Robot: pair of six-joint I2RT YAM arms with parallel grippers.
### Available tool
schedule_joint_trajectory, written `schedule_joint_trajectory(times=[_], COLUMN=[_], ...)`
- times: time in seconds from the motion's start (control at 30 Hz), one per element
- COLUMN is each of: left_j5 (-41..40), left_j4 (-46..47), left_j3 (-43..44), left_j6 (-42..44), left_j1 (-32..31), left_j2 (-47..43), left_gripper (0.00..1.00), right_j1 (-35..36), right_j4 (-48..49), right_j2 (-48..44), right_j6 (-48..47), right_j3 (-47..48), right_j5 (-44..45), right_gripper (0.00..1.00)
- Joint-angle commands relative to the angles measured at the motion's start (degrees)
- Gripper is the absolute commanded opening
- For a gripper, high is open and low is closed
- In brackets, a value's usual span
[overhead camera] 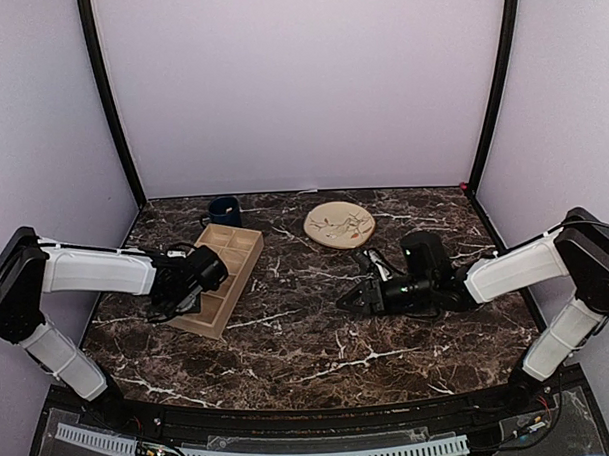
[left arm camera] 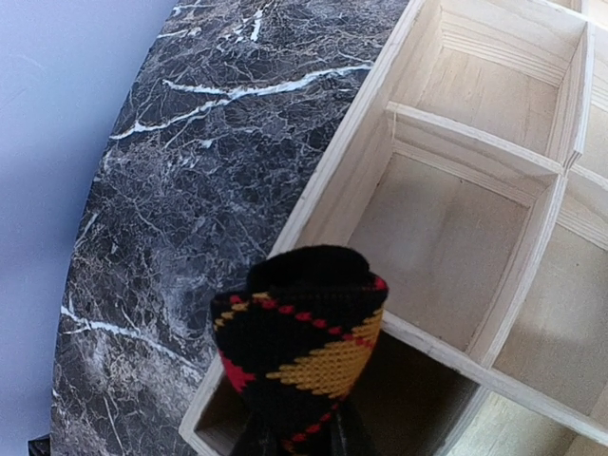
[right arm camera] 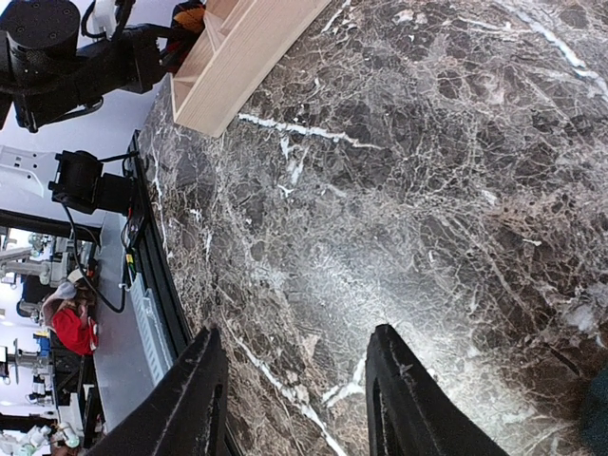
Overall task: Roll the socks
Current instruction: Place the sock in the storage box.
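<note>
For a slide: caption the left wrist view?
Left gripper clamps the argyle socks at a corner compartment of the wooden tray, marble tabletop alongside.

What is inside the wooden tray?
The tray compartments seen from the left wrist are bare wood. The argyle sock, held in the left claw, hides part of the nearest compartment's floor.
</note>
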Motion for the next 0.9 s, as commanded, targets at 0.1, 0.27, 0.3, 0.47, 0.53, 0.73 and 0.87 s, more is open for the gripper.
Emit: schedule_joint_trajectory(times=[0.1, 0.27, 0.3, 0.47, 0.53, 0.73, 0.87], left_j5=[5.85, 8.55, 9.12, 11.98, 13.13, 17.75, 21.04], left_j4=[-1.77, -0.66, -0.43, -0.37, -0.66, -0.58, -0.08], left_j3=[0.54, -0.15, -0.31, -0.43, -0.35, -1.12, -1.26], left_j6=[-1.12, -0.22, 0.05, 1.41, 1.94, 3.9, 5.48], left_j1=[0.17, 1.66, 1.91, 3.08, 3.51, 4.8, 7.32], left_j2=[1.73, 1.47, 1.3, 0.99, 0.61, -1.35, -2.22], left_gripper=[0.0, 0.0, 0.0, 0.0, 0.0, 0.0, 0.0], right_j1=[0.39, 0.4, 0.41, 0.41, 0.37, 0.43, 0.39], right_j4=[0.07, -0.72, -0.92, -1.31, -1.4, -1.49, -1.58], right_j2=[-1.82, -1.91, -1.91, -1.91, -1.92, -1.83, -1.48], right_j6=[-0.89, -1.17, -1.21, -1.25, -1.17, -1.08, -1.08], right_j3=[0.26, 1.07, 1.21, 1.74, 1.85, 2.44, 2.99], right_j5=[-0.15, -0.24, -0.16, -0.05, 0.05, 0.19, 0.2], right_gripper=[0.45, 0.45, 0.45, 0.45, 0.45, 0.46, 0.45])
